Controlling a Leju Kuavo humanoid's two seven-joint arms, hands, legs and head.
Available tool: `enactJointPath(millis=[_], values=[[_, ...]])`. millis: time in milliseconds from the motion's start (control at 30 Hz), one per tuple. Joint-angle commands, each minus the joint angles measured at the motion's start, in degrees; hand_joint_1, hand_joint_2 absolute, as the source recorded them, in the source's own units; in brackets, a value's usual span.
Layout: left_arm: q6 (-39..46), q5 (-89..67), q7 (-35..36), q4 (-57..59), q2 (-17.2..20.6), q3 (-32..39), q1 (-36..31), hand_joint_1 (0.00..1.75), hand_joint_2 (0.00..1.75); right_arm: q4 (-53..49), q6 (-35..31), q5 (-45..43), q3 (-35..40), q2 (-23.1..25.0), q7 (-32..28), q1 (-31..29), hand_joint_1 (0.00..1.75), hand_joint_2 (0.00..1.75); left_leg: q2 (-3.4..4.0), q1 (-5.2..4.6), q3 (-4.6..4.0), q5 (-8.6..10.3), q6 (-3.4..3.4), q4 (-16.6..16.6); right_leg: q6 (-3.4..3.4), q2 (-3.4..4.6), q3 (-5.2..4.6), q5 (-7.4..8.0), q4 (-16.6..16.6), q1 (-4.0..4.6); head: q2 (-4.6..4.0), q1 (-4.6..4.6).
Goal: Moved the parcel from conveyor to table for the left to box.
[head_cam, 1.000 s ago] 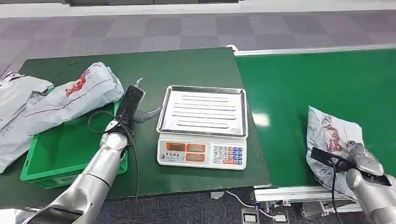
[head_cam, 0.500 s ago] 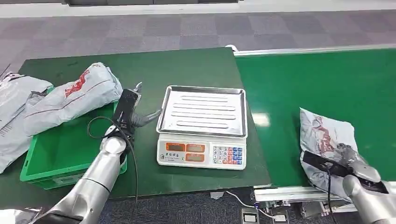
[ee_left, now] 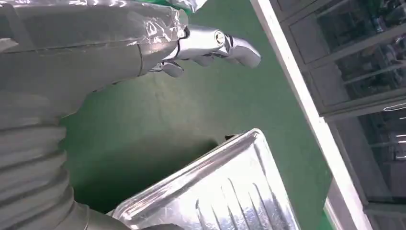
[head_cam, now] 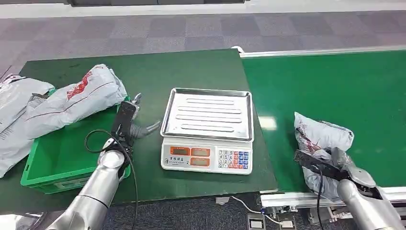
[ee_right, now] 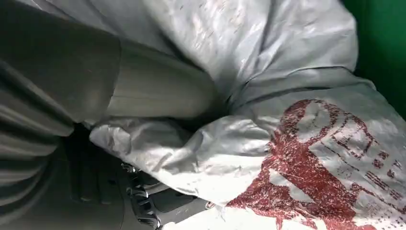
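the right robot hand (head_cam: 341, 162) is clamped on the parcel (head_cam: 321, 143), a crumpled grey bag with red print, at the near edge of the green conveyor (head_cam: 335, 86). in the right wrist view the thumb (ee_right: 158, 93) presses into the grey plastic and the darker fingers (ee_right: 153, 211) curl under it. compared with a second ago the parcel has shifted left along the conveyor and is more bunched up, and the right arm has moved left with it.

the left robot hand (head_cam: 131, 123) hangs over the dark green table (head_cam: 191, 72), between the green box (head_cam: 62, 153) and the scale (head_cam: 207, 129), holding nothing, fingers apart. the left wrist view shows its silver fingers (ee_left: 210, 45) spread above the table, with the scale's steel tray (ee_left: 215, 191) just beside. since the earlier frames this hand has drawn back a little toward the robot and away from the tray.

a second grey parcel (head_cam: 72, 100) lies across the far rim of the green box, and another grey bag (head_cam: 14, 120) rests on the table to its left — both unmoved.
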Motion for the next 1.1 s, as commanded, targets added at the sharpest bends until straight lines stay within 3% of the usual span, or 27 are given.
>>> enactJointPath(millis=[33, 467, 500, 533, 633, 800, 833, 867, 900, 1100], values=[[-0.1, -0.2, 0.1, 0.9, 1.2, 0.4, -0.3, 0.00, 1.75, 0.9, 0.0, -0.1, 0.7, 3.2, 0.1, -1.7, 1.75, 1.75, 0.17, 0.03, 0.16, -0.06, -0.03, -0.1, -0.04, 0.17, 0.12, 0.00, -0.1, 0.04, 0.00, 0.00], [-0.1, -0.2, 0.1, 0.9, 1.2, 0.4, -0.3, 0.00, 1.75, 0.9, 0.0, -0.1, 0.7, 3.2, 0.1, -1.7, 1.75, 1.75, 0.19, 0.06, 0.26, -0.09, -0.04, -0.1, -0.05, 0.19, 0.22, -0.02, -0.1, 0.07, 0.00, 0.00], [0.6, 1.5, -2.9, -1.1, 0.8, 1.7, 0.9, 0.00, 1.75, -5.1, -14.4, 2.2, -5.5, 7.0, 0.2, 2.4, 1.75, 1.75, 0.21, 0.07, 0.33, -0.11, -0.05, -0.1, -0.06, 0.22, 0.28, -0.02, -0.2, 0.08, 0.00, 0.00], [3.4, 3.6, -6.9, -5.7, -0.6, 2.4, 2.2, 0.00, 1.75, -26.7, -21.7, 9.9, -7.5, 12.0, 2.7, 7.1, 1.75, 1.75, 0.13, 0.04, 0.16, -0.07, -0.03, 0.0, -0.04, 0.14, 0.13, -0.02, -0.1, 0.05, 0.00, 0.00], [3.5, 3.7, -6.9, -5.3, -0.5, 2.3, 2.1, 0.00, 1.75, -26.1, -21.7, 9.9, -7.7, 11.8, 2.4, 6.9, 1.75, 1.75, 0.40, 0.05, 0.22, -0.22, -0.09, 0.0, -0.13, 0.39, 0.10, -0.11, 0.0, 0.07, 0.00, 0.00], [3.5, 3.7, -6.9, -5.3, -0.5, 2.3, 2.1, 0.00, 1.75, -25.9, -21.8, 9.8, -7.8, 11.7, 2.1, 7.0, 1.75, 1.75, 0.14, 0.08, 0.26, -0.15, -0.09, -0.1, -0.13, 0.14, 0.15, -0.15, -0.1, 0.09, 0.00, -0.02], [6.3, 2.7, -7.4, -1.7, -0.9, 1.4, -0.4, 0.00, 1.75, -25.4, -33.7, 6.4, -6.6, 11.1, -5.6, -0.5, 1.75, 1.75, 0.14, 0.07, 0.16, -0.13, -0.08, -0.1, -0.12, 0.14, 0.06, -0.12, 0.0, 0.07, 0.00, -0.02], [6.8, 2.9, -7.6, 0.4, -1.4, 1.1, -2.2, 0.00, 1.75, -25.3, -28.4, 6.7, -5.4, 11.0, -3.7, -6.3, 1.75, 1.75, 0.25, 0.05, 0.21, -0.15, -0.08, -0.1, -0.13, 0.25, 0.08, -0.12, 0.0, 0.06, 0.00, 0.00], [7.1, 3.1, -8.1, 2.0, -1.6, 0.9, -3.1, 0.00, 1.75, -25.2, -26.9, 6.7, -5.0, 11.0, -2.9, -8.2, 1.75, 1.75, 0.49, -0.05, -0.01, -0.13, -0.06, 0.1, -0.10, 0.49, -0.23, -0.03, 0.1, -0.04, 0.00, 0.00], [8.4, 5.5, -9.4, 4.8, -2.0, -0.2, -5.1, 0.00, 1.75, -18.2, -25.6, 6.1, 0.0, 11.9, -2.9, -18.5, 1.75, 1.75, 0.68, -0.07, 0.15, -0.05, -0.08, 0.0, -0.09, 0.74, -0.17, 0.15, 0.0, -0.06, 0.00, -0.02]])
